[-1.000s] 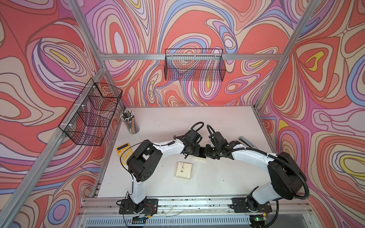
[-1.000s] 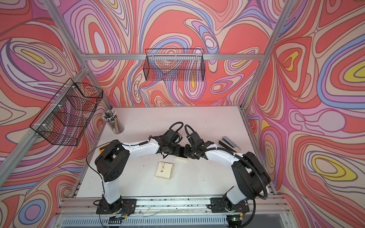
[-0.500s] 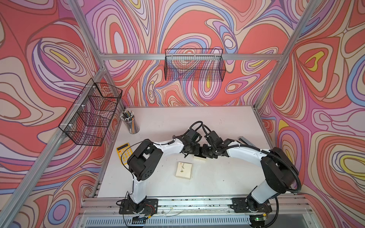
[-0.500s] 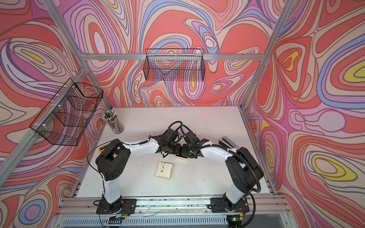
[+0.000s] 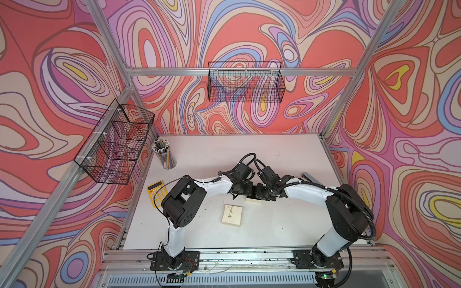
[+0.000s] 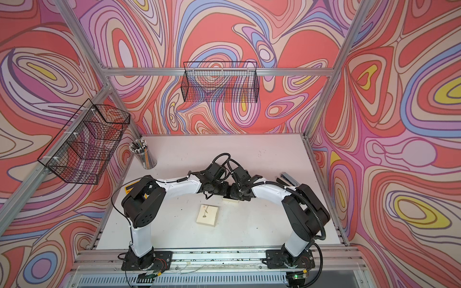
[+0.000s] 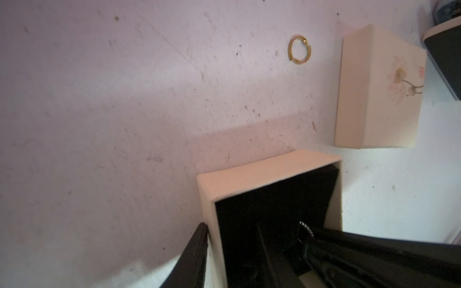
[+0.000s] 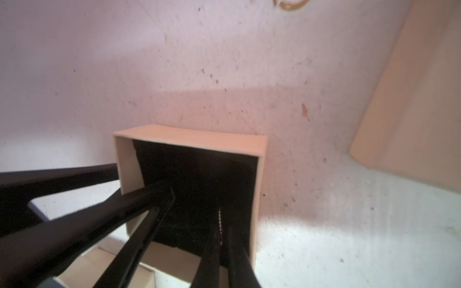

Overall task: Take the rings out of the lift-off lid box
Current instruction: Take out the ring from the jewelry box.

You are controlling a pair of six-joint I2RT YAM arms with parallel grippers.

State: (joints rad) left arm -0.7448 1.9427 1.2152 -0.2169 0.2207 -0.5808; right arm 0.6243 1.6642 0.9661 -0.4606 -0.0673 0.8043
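L gripper (image 8: 139,177) is nearly closed, pinching the box (image 8: 189,136) wall so it can't slide. R gripper (image 8: 220,232), squeezed tight, nips the silver ring (image 8: 220,219) inside to lift it. Gold ring (image 7: 299,49) lies outside already. Lid (image 5: 232,215) is off, at 8 o'clock of box.

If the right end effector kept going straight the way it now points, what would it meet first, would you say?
Probably the black lining at the bottom of the open cream box: the right end effector, shut on a silvery ring, already points down inside it. Depth is unclear.
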